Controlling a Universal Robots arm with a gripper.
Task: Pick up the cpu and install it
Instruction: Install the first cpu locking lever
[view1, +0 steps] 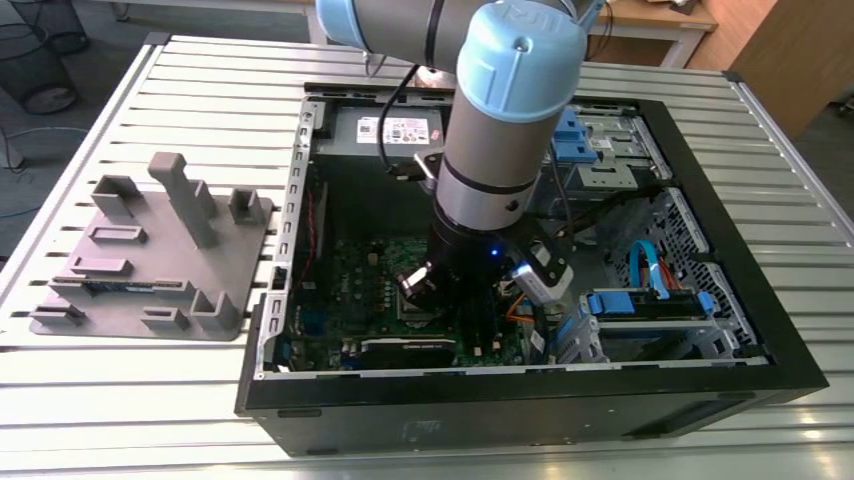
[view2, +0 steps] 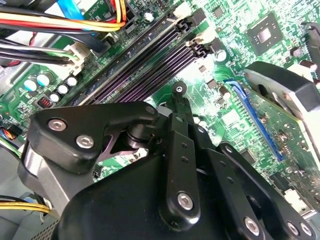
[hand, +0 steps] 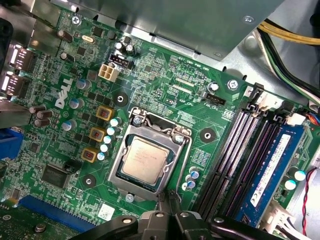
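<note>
Inside an open computer case (view1: 694, 140) on a slatted metal table (view1: 160, 400), seen in the exterior view, the robot arm (view1: 514, 120) reaches straight down over the green circuit board (view1: 360, 265). A grey plastic tray (view1: 140, 260) with upright posts sits on the table towards the exterior view's left, well apart from the arm and outside the case.

Next, in the second wrist view, the black gripper (view2: 178, 90) hangs above the board, with dark memory slots (view2: 145, 65) beyond it and bundled cables (view2: 60, 25) near the board's edge. Its jaws are closed, with nothing between them.

Finally, in the first wrist view, the cpu (hand: 144, 161) lies flat inside the silver socket frame (hand: 148, 165) on the board, its metal top facing up. The gripper's black linkage shows just beside the frame's near edge, apart from the chip. A blue memory stick (hand: 272, 167) stands in a slot beside empty dark ones.
</note>
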